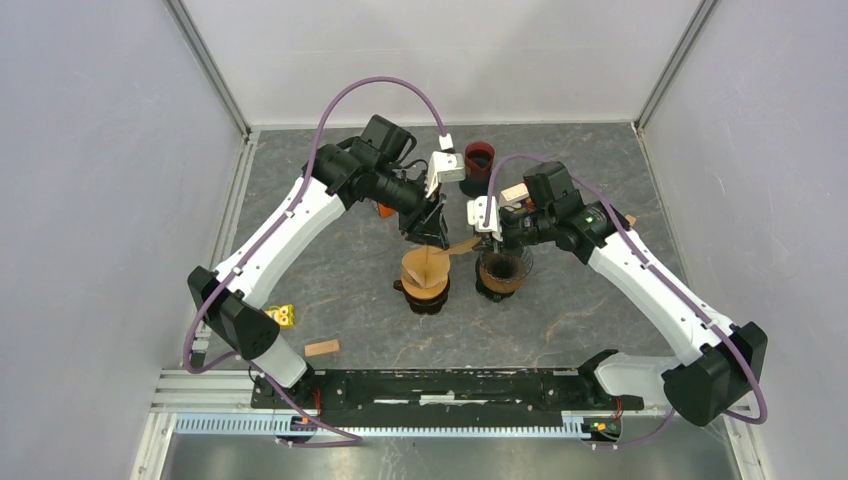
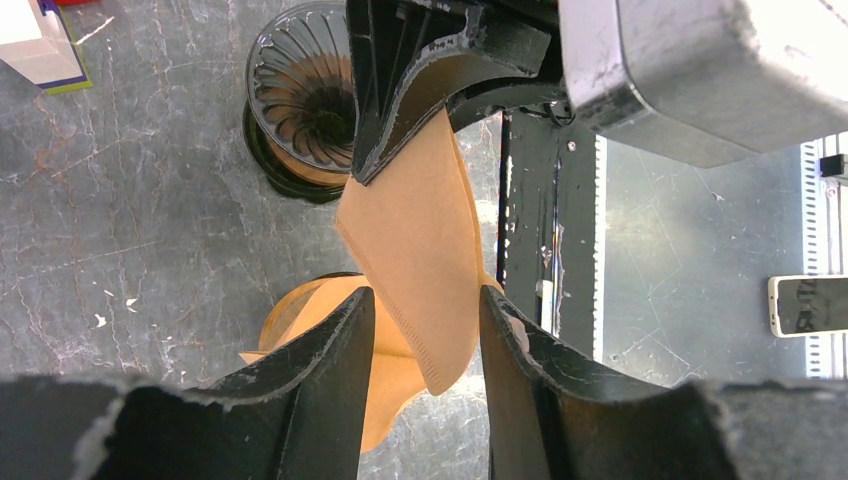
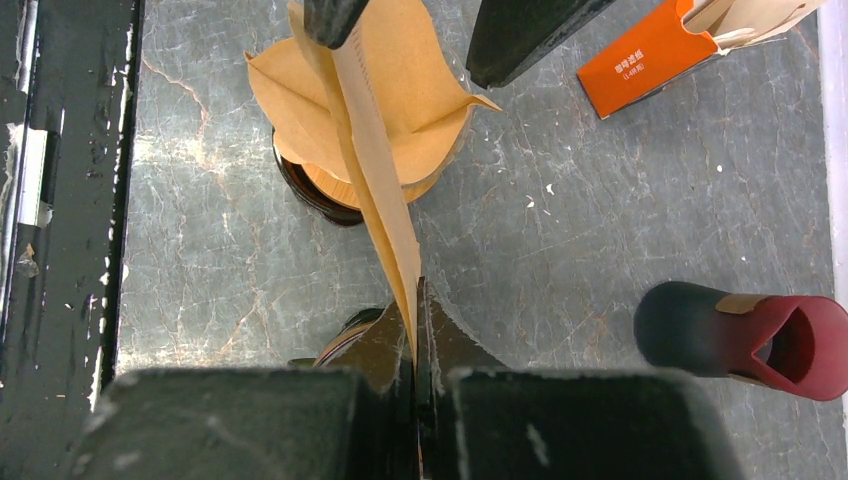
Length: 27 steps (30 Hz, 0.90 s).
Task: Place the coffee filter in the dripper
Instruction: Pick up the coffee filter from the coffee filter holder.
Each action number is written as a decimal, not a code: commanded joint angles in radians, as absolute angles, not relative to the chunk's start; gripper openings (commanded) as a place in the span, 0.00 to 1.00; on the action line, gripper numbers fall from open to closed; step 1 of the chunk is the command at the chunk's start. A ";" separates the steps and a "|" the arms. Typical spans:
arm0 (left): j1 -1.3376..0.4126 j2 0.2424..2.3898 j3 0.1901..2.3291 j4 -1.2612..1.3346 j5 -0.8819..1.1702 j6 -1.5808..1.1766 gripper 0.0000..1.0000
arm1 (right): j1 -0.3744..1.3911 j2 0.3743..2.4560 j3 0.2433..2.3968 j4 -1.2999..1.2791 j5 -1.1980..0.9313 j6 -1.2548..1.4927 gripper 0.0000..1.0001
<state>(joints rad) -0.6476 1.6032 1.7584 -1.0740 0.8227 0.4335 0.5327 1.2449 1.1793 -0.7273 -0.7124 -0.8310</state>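
Coffee filter pinched by right fingers; left fingers half-open around it.

Grey marbled table is carrying everything. Near my L base, a yellow item and a wood block are lying apart. Mid-table, the filter holder and dripper are standing side by side. Farther back, a red cup is standing and an orange box is lying flat.
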 commanded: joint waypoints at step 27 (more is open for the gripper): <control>-0.652 1.580 1.747 -1.051 0.880 0.434 0.51 | 0.535 1.257 1.206 -0.729 -0.713 -0.824 0.00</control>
<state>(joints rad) -0.6476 1.5959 1.7439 -1.0740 0.8341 0.4339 0.5327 1.2579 1.1797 -0.7280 -0.7052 -0.8307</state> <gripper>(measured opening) 0.504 0.007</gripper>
